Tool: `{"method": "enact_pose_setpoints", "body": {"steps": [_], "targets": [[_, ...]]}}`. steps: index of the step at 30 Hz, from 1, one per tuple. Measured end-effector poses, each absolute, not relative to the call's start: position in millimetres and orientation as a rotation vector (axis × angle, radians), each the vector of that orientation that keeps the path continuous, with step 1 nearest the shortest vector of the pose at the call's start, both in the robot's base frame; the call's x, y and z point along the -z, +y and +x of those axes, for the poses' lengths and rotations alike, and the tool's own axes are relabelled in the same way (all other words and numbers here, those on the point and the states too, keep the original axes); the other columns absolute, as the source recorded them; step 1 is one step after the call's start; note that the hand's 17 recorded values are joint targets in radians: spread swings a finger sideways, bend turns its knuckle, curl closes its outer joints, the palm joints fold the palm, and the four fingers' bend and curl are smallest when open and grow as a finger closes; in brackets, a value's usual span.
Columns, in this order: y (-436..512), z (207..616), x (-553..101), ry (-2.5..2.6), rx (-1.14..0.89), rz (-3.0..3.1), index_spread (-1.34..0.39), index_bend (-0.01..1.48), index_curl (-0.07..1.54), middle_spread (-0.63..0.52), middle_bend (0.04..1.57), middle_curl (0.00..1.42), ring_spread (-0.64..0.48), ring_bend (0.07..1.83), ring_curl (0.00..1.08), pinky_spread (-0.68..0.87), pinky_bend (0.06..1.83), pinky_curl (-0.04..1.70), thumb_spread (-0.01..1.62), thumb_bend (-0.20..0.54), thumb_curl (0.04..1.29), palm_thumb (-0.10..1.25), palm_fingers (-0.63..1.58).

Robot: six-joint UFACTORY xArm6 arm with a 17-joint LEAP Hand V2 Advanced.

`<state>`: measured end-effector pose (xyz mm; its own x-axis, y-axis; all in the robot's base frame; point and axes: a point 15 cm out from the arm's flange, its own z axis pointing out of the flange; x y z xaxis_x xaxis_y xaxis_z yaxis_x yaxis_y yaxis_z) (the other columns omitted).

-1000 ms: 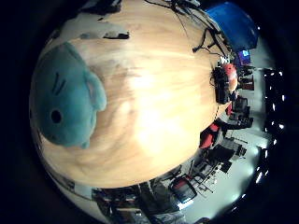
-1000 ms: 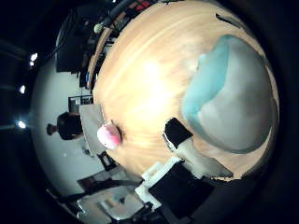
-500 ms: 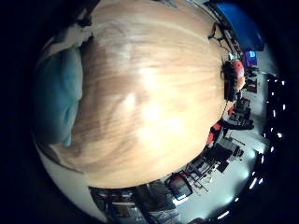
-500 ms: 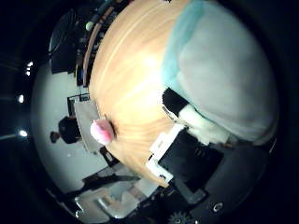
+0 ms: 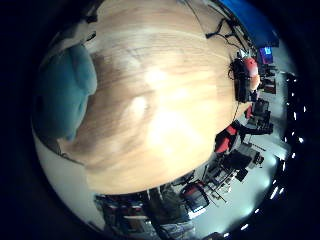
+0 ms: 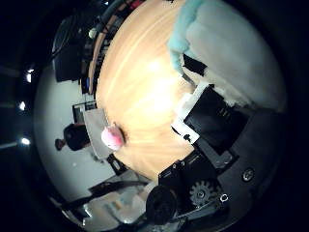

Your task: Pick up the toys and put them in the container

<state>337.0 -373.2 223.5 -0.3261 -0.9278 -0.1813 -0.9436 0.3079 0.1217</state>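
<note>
A teal plush toy (image 5: 65, 90) with a pale grey belly (image 6: 237, 48) lies on the wooden table (image 5: 160, 100), close to the palm. In the right thumb side palm view my hand (image 6: 217, 126) shows white and black fingers curled in against the plush's belly. A small pink toy (image 6: 113, 136) sits at the table's edge, away from the hand. In the right little finger side palm view a small red toy (image 5: 247, 70) sits at the table's rim beside a black object.
A blue object (image 5: 250, 12) lies past the table's rim near the red toy. Chairs, desks and room clutter (image 5: 235, 150) stand on the floor around the table. Dark equipment (image 6: 72, 48) stands beyond the table's edge.
The fingers have curled further into the thumb side view and now press on the plush's belly. The plush fills more of that view's edge. The background has hardly shifted.
</note>
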Motion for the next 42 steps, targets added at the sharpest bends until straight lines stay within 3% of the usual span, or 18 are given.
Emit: {"method": "enact_pose_setpoints", "body": {"steps": [9, 20, 30, 42], "targets": [[-368, 359, -301, 2.411, -0.271, -1.751, -0.5, 0.43, 0.44, -0.41, 0.81, 0.7, -0.31, 1.26, 0.48, -0.48, 1.33, 0.34, 0.98, 0.043, 0.39, 1.14, 1.17], [-292, 395, -373, 2.292, -0.178, -1.895, -0.51, 0.4, 0.55, -0.4, 0.82, 0.71, -0.32, 1.25, 0.49, -0.52, 1.27, 0.37, 0.97, -0.012, 0.38, 1.17, 1.16], [-157, 448, -430, 2.135, -0.069, -2.061, -0.53, 0.35, 0.62, -0.4, 0.82, 0.71, -0.32, 1.24, 0.49, -0.54, 1.23, 0.39, 0.98, -0.013, 0.38, 1.17, 1.16], [31, 474, -441, 1.898, -0.157, -2.223, -0.55, 0.28, 0.69, -0.4, 0.81, 0.7, -0.33, 1.22, 0.49, -0.55, 1.21, 0.41, 0.99, -0.012, 0.38, 1.17, 1.17]]}}
